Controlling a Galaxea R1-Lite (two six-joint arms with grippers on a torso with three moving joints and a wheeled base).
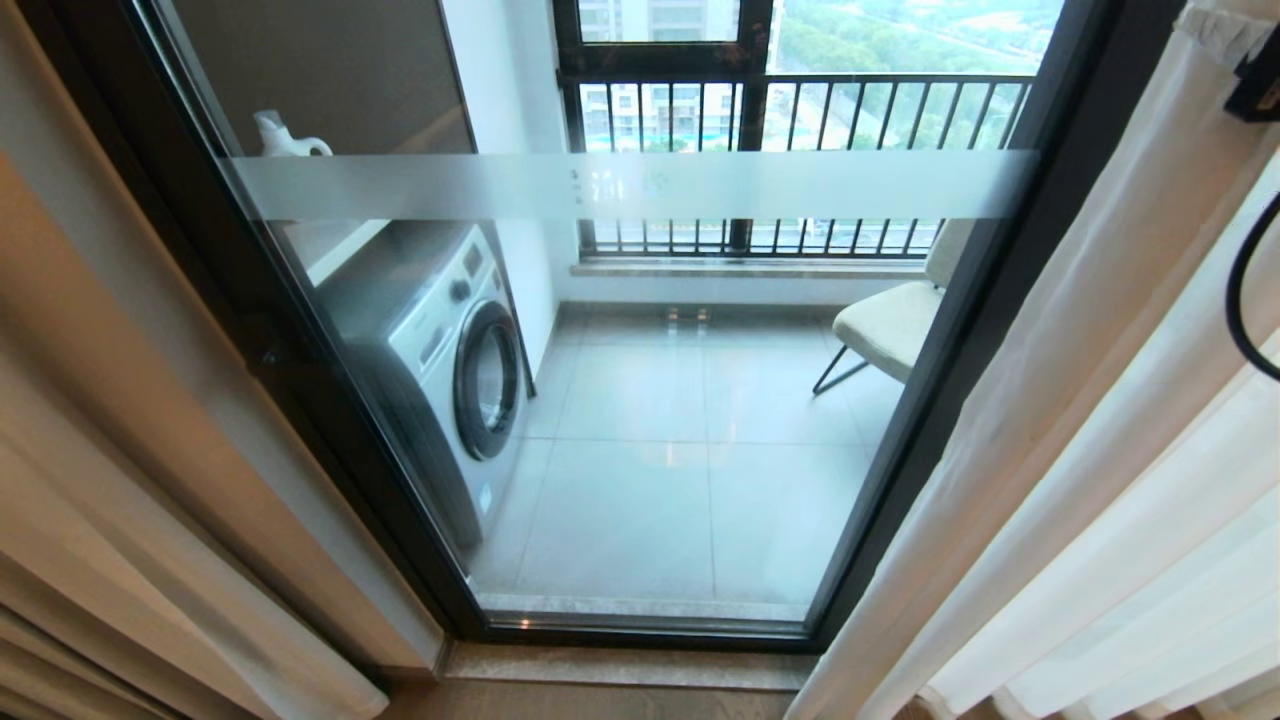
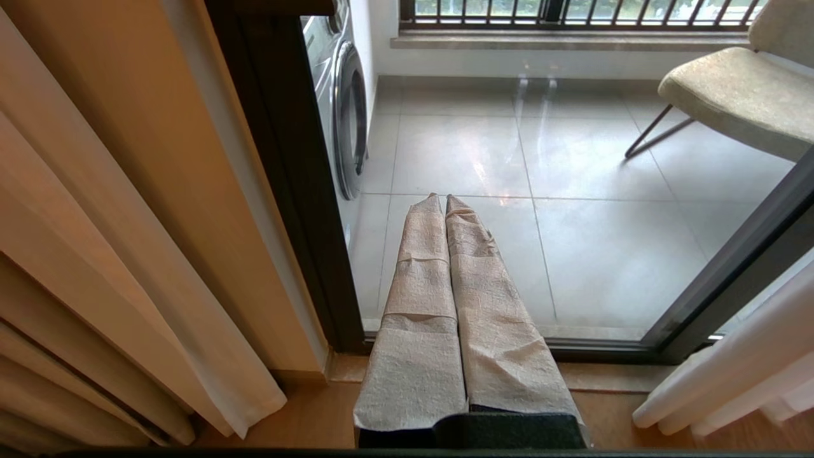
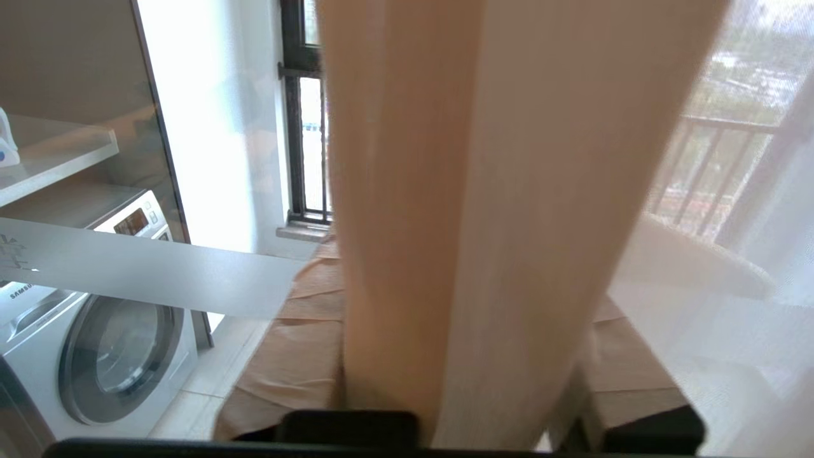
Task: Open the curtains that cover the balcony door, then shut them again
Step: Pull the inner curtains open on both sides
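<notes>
- Right wrist view: right gripper (image 3: 458,356) straddling a curtain fold (image 3: 470,191), jaws not yet pinching.
- Curtains (image 1: 1100,400) hanging at three o'clock of the balcony door (image 1: 640,400).
- Left gripper (image 2: 445,203) idling, pressed together.
- Risking thin sheer slipping free.

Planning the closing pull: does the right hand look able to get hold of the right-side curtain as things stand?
Probably yes. In the right wrist view a fold of the right-side curtain already hangs between the right hand's fingers, with nothing in the way; a firm grip is not confirmed.
</notes>
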